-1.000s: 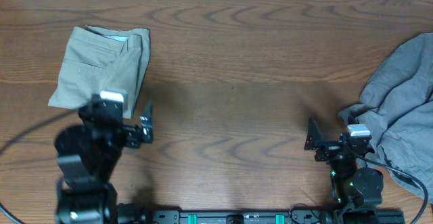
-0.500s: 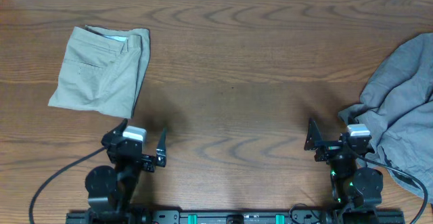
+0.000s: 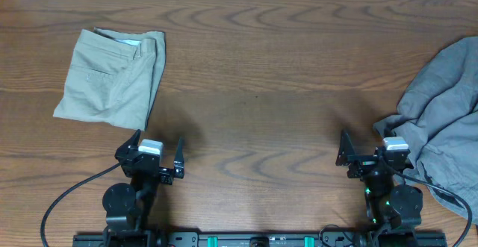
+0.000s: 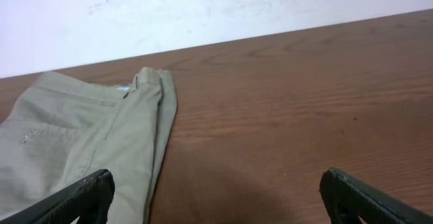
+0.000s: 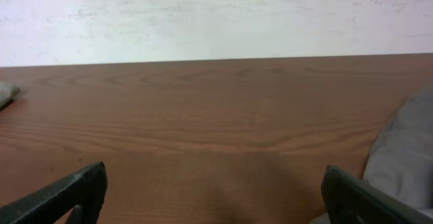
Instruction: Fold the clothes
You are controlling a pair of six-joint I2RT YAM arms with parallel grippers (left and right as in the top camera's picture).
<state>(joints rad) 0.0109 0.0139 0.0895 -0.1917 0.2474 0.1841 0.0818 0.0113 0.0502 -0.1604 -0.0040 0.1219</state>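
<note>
Left hand (image 3: 158, 144) pulled back, empty, khaki shorts (image 3: 112, 75) beyond, apart

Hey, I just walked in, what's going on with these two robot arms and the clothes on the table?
Two robot arms are folding clothes on a wooden table. The khaki shorts lie folded at the far left. The grey garment lies crumpled at the right edge, not yet folded. The left gripper and right gripper both sit near the front edge, open and holding nothing.
</note>
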